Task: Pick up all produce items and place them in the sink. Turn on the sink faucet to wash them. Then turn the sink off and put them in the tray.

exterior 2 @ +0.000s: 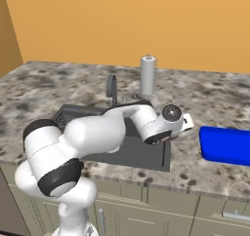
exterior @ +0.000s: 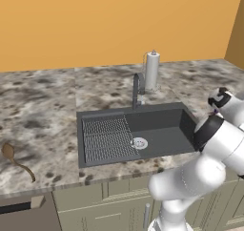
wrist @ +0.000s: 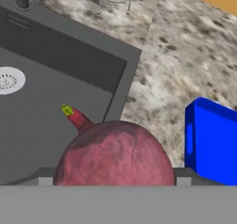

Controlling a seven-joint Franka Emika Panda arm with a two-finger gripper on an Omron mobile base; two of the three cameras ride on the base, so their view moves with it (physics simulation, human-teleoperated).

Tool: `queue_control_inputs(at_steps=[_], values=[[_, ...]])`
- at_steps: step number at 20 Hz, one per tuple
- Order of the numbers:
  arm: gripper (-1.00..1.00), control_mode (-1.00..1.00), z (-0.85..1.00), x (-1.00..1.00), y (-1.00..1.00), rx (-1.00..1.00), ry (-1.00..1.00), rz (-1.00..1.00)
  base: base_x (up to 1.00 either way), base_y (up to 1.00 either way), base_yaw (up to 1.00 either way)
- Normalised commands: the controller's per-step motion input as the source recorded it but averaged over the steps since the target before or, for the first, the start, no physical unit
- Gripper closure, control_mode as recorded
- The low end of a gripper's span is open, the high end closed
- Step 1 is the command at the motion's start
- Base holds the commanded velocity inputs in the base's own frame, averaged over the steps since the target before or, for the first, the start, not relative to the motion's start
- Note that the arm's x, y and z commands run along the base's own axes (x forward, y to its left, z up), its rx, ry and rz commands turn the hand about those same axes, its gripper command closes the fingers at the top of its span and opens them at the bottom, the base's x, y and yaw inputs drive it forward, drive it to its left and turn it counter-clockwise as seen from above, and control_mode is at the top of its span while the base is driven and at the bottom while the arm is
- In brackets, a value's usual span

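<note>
In the hand view a round red fruit with a short stem and a green tip fills the lower middle of the frame, pressed right up against the camera. The fingertips show on either side of it, with the jaws spread wide, but I cannot tell whether they pinch the fruit or not. Behind the fruit, the sink takes up the left half of that frame, its right rim running diagonally from upper centre down toward the fruit, and the silver drain sits at the far left edge. The fruit appears over the basin floor close to the right rim (how high above it cannot be judged). At the right edge of the frame stands the blue tray, on the speckled counter well clear of the sink.

In the right base view the arm curls from the lower left up to the middle, and its hand lies over the sink's right end, between the basin and the tray at the right edge. The faucet rises behind the sink at upper centre, with the paper roll just to its right.

In the left base view the sink is in the centre, the ribbed drainboard in its left part and the drain beside it. The faucet and the roll stand behind. A brown spoon lies at the left edge of the counter.
</note>
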Motion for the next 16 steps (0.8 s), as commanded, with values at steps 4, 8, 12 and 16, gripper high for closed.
queue_control_inputs(at_steps=[4, 8, 12, 16], values=[[1.00, -1.00, 0.06, 0.04, -0.81, -0.07, -0.01, -0.24, 0.00, 0.00, 0.00], [1.00, -1.00, -0.07, 0.07, -0.15, 0.05, 0.00, -0.04, 0.00, 0.00, 0.00], [1.00, -1.00, 0.09, 0.18, -0.57, 0.15, 0.00, -0.08, 0.00, 0.00, 0.00], [1.00, -1.00, 0.08, 0.28, -0.81, 0.05, -0.03, -0.15, 0.00, 0.00, 0.00]])
